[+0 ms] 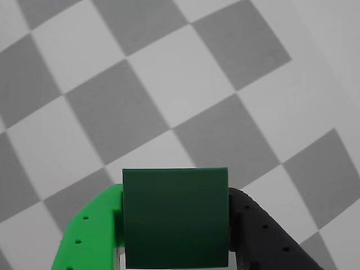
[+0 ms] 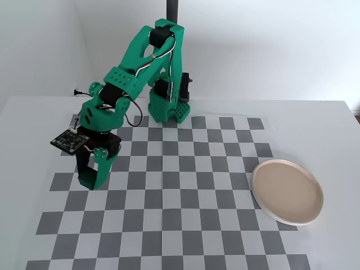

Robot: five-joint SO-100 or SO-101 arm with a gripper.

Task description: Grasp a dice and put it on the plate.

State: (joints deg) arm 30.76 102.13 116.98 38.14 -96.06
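A: What's at the left of the fixed view?

B: The green arm (image 2: 132,84) reaches down over the left of the checkered bench (image 2: 185,225); its gripper (image 2: 93,181) points at the squares; the cube is discernible between its fingers.

A: And the wrist view?

B: The gripper (image 1: 175,247) is closed on the dice (image 1: 175,218); the bright green finger (image 1: 93,236) presses its left side, the black finger (image 1: 264,236) its right; checkers lie beyond it.

A: Further right?

B: The plate (image 2: 287,192) lies at the bench's right, well apart from the gripper.

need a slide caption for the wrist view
Dark green dice clamped between green and black jaws, held over the grey-and-white checkered mat.
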